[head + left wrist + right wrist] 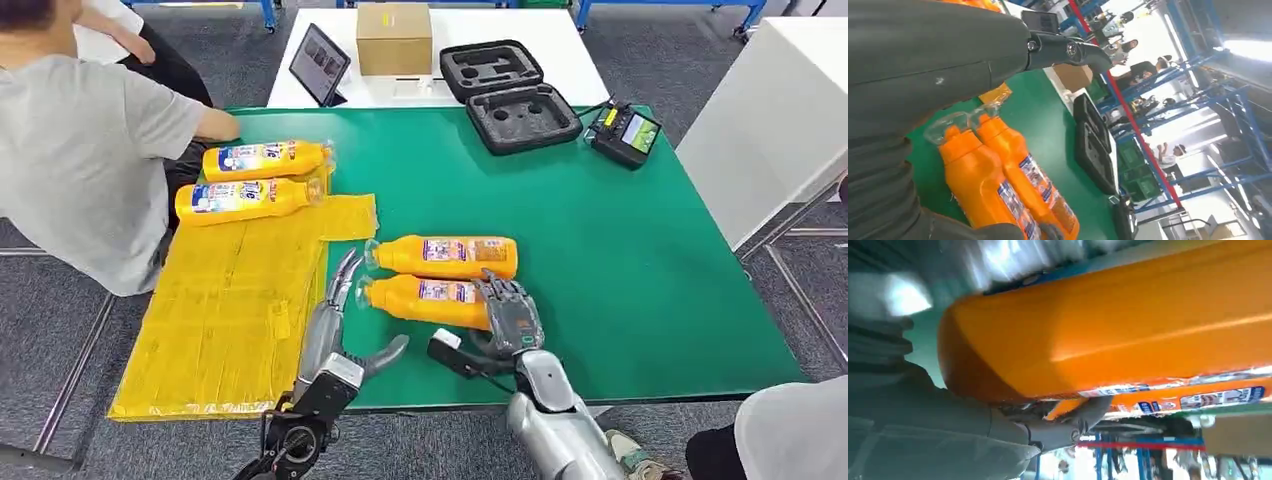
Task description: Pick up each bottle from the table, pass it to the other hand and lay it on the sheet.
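Our right hand's fingers [503, 292] are wrapped over the base end of the near bottle [428, 300], which lies on its side on the green worktop [620, 260]; the grip sits at the thick end, we judge, so the neck end is left free for the other hand. Our left hand [340, 310] waits just beside that bottle's cap, fingers spread and holding nothing, likely placed to receive it. A second bottle [445, 256] lies just behind the near bottle, touching or nearly so. Two more bottles [250, 180] already lie on the yellow sheet [230, 310], well to the left of the near bottle, beside a person [80, 150] in a grey shirt. A black case [510, 95] lies open far behind the near bottle.

From the left wrist, one dark finger [1068, 50] reaches out above the caps of the two orange bottles [1008, 185], apart from them.

From the right wrist, the near bottle's orange body [1108, 335] lies close against the palm, with the thumb [1073, 420] curled under it. We judge the grasp made but the lift not yet begun.
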Action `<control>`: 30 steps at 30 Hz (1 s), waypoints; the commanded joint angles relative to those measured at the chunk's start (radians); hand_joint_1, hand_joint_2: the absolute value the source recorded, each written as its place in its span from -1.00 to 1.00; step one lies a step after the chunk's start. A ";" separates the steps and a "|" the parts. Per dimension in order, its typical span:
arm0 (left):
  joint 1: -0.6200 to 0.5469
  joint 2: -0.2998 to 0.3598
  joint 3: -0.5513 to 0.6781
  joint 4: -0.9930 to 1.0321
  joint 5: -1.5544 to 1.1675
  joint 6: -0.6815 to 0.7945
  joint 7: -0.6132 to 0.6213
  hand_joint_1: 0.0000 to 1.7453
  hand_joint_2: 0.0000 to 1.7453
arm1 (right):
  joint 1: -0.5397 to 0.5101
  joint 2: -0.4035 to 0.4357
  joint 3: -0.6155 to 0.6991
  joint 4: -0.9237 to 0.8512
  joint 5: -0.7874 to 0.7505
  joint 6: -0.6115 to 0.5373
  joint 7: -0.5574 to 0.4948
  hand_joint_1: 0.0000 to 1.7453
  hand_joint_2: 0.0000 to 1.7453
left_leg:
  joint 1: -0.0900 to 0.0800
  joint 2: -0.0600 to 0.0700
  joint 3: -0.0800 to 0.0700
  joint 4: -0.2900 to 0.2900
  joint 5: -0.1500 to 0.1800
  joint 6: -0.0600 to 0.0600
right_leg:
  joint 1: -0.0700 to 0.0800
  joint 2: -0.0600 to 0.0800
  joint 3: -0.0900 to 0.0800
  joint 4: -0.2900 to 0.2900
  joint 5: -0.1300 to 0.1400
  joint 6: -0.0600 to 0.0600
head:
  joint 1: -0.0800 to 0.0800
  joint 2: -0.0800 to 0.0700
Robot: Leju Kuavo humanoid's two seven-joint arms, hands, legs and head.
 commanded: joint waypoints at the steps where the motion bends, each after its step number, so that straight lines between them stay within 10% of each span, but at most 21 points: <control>1: -0.040 0.025 -0.028 0.065 0.004 -0.002 0.002 -1.00 1.00 | 0.017 -0.022 0.012 0.115 -0.015 0.078 0.012 1.00 1.00 | 0.001 -0.005 0.002 -0.001 0.001 -0.002 | 0.001 -0.004 -0.001 -0.001 0.000 -0.001 | 0.000 0.000; 16: -0.062 0.011 -0.042 0.091 0.003 -0.003 0.002 -1.00 1.00 | 0.040 -0.023 -0.040 0.095 -0.138 0.142 -0.076 1.00 1.00 | 0.002 -0.006 0.009 -0.002 -0.001 -0.002 | 0.002 -0.003 0.005 -0.003 -0.002 -0.002 | 0.000 0.000; 21: -0.037 -0.003 -0.033 -0.007 0.035 0.096 0.002 -1.00 1.00 | 0.074 0.014 -0.141 0.002 -0.458 0.251 -0.332 1.00 1.00 | 0.002 -0.002 0.012 -0.002 -0.002 -0.002 | 0.002 -0.001 0.015 -0.003 -0.001 -0.002 | 0.000 0.000; 30: 0.021 -0.101 0.123 -0.032 0.099 0.114 0.002 -1.00 1.00 | 0.102 0.013 -0.116 -0.078 -0.678 0.252 -0.406 1.00 1.00 | 0.002 0.002 0.008 0.000 -0.003 -0.002 | 0.002 0.004 0.013 -0.001 -0.001 -0.001 | 0.000 0.000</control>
